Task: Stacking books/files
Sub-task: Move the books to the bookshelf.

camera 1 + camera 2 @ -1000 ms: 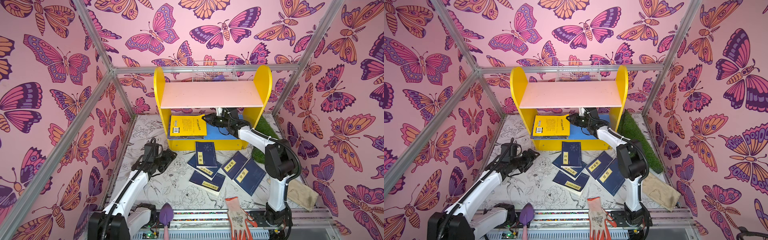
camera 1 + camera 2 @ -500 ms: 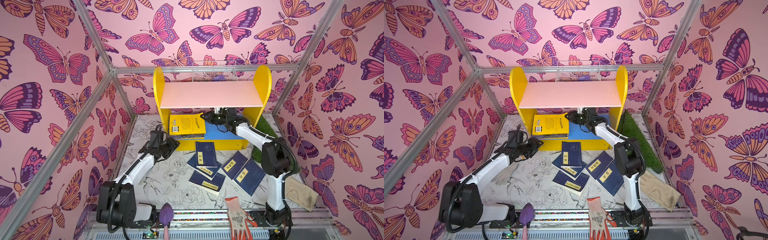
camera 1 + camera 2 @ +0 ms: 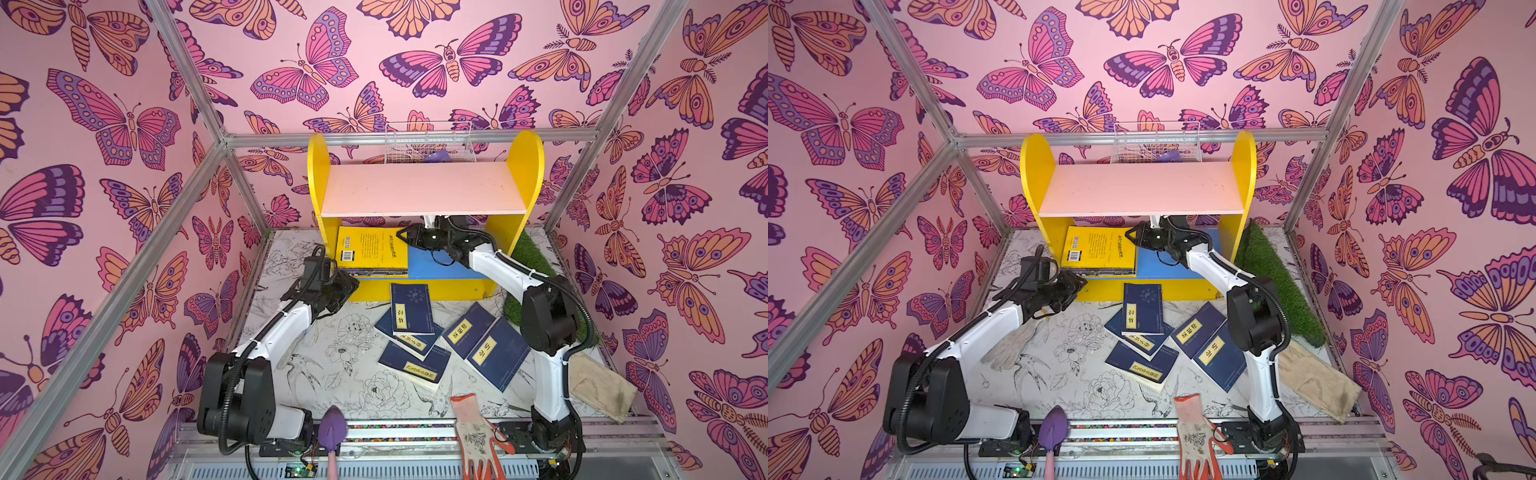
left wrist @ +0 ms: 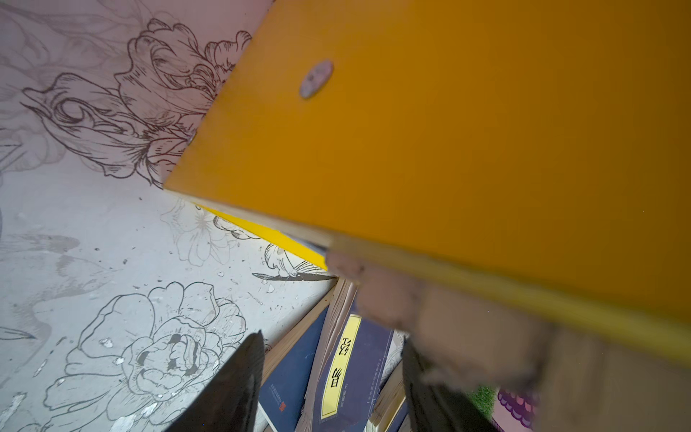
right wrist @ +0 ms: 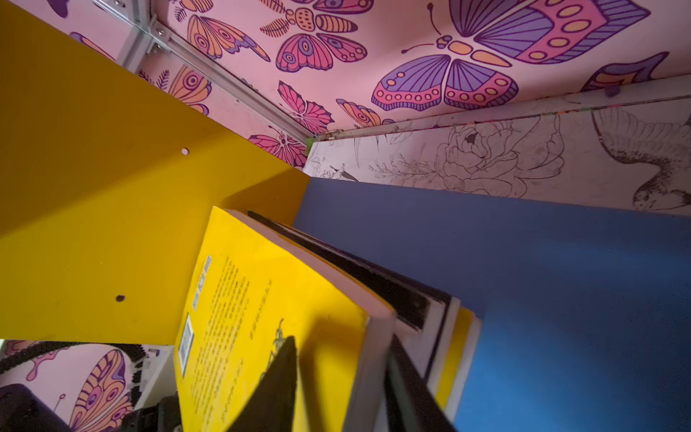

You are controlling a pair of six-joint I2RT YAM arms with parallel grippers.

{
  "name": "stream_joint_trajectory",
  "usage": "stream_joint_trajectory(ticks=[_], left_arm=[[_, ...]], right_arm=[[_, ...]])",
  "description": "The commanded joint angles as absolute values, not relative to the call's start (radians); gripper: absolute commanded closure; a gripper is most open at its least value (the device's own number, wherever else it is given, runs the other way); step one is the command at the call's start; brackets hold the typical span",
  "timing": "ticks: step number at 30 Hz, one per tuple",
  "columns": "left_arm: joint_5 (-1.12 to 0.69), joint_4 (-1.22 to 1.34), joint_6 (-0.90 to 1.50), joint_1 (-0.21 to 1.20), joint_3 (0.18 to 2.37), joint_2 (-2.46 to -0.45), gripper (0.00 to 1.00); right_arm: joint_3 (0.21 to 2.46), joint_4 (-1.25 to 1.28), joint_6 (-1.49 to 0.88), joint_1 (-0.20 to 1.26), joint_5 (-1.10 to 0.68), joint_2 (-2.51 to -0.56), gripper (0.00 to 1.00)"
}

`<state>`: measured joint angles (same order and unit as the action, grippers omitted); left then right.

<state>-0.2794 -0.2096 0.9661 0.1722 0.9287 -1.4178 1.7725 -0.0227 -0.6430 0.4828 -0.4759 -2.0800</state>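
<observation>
A yellow shelf [image 3: 525,166] with a smooth pink top board and a blue lower board [image 3: 424,266] stands at the far edge of the flower-printed tabletop [image 3: 332,374]. A flat stack [image 3: 374,272] of thin paperbacks, topped by a glossy yellow one [image 3: 372,251], lies at the lower board's left end. Five navy books [image 3: 411,307] with yellow label strips overlap loosely on the tabletop before the shelf's front edge. The right arm reaches under the top board, and the right gripper [image 3: 404,239] has its jaws apart astride the yellow cover's right edge. The left arm stretches low to the shelf's front left corner. The left gripper [image 3: 351,286] is parted and holds nothing.
</observation>
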Motion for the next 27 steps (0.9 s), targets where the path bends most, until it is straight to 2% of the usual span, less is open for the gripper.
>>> stream_joint_trajectory(ticks=[1,13,17,22,27], left_arm=[[-0.239,-0.149,0.994,0.18,0.963,-1.428,0.39],[-0.23,-0.141,0.995,0.216,0.955,-1.423,0.38],[-0.231,-0.141,0.999,0.236,0.968,-1.443,0.39],[-0.225,-0.135,1.008,0.27,0.98,-1.446,0.39],[-0.201,-0.133,0.999,0.327,0.985,-1.43,0.39]], right_arm=[[1.754,-0.061,-0.546,0.522,-0.449,-2.015,0.47],[1.75,-0.299,-0.27,0.522,-0.195,-1.871,0.32],[1.763,-0.332,-0.242,0.522,-0.216,-1.869,0.33],[1.652,-0.269,-0.271,0.522,-0.3,-1.778,0.35],[1.559,-0.221,-0.345,0.515,-0.258,-1.682,0.37]])
